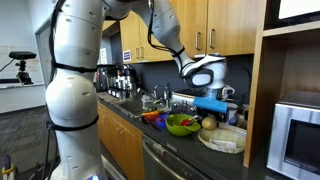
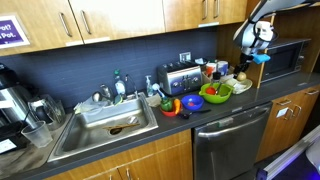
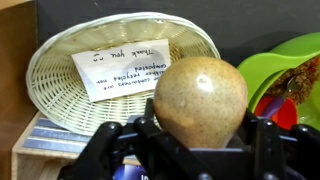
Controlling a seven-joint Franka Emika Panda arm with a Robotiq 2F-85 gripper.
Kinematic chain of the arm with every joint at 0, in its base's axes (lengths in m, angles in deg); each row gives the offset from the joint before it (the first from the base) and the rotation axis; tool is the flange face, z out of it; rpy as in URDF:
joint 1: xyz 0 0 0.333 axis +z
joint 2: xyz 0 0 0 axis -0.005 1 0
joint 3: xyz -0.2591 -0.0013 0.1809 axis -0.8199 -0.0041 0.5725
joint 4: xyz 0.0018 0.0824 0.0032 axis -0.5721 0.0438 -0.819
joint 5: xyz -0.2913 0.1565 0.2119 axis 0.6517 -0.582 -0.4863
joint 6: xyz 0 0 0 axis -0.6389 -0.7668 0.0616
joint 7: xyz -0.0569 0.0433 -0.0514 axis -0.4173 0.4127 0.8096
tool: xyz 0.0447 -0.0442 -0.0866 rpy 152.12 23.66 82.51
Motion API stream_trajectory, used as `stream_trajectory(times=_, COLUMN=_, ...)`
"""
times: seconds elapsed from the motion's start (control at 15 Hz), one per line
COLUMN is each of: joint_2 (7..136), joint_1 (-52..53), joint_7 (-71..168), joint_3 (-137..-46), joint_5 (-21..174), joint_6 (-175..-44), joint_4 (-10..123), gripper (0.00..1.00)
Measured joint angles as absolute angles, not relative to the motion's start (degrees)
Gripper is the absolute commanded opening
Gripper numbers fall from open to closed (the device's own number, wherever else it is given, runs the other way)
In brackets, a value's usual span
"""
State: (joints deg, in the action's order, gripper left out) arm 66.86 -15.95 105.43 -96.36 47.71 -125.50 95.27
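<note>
My gripper [image 3: 196, 135] is shut on a round tan potato-like object [image 3: 200, 95], which fills the space between the two black fingers in the wrist view. Just beyond it lies a white woven basket [image 3: 60, 75] with a white note card [image 3: 122, 68] inside. A green bowl [image 3: 290, 60] with a red scoop or cup and brown food sits right beside the gripper. In both exterior views the gripper [image 1: 209, 112] [image 2: 258, 62] hangs over the counter's end, at the edge of the basket [image 1: 226, 140].
A wooden cabinet wall [image 1: 262, 100] and a microwave [image 1: 298, 135] stand close past the basket. A toaster [image 2: 181, 78], sink [image 2: 105, 125], dish bottles and coffee gear [image 1: 118, 80] line the counter. Upper cabinets [image 2: 120, 15] hang overhead. A blue-and-white box [image 3: 40, 145] lies below the basket.
</note>
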Motion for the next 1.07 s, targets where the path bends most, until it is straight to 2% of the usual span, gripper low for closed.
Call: stream_trajectory(times=1.07, joint_2=77.5, joint_1=-18.0, joint_7=91.3, joint_3=-94.8, joint_5=54.4, joint_6=-129.3, joint_4=88.7, gripper=0.49)
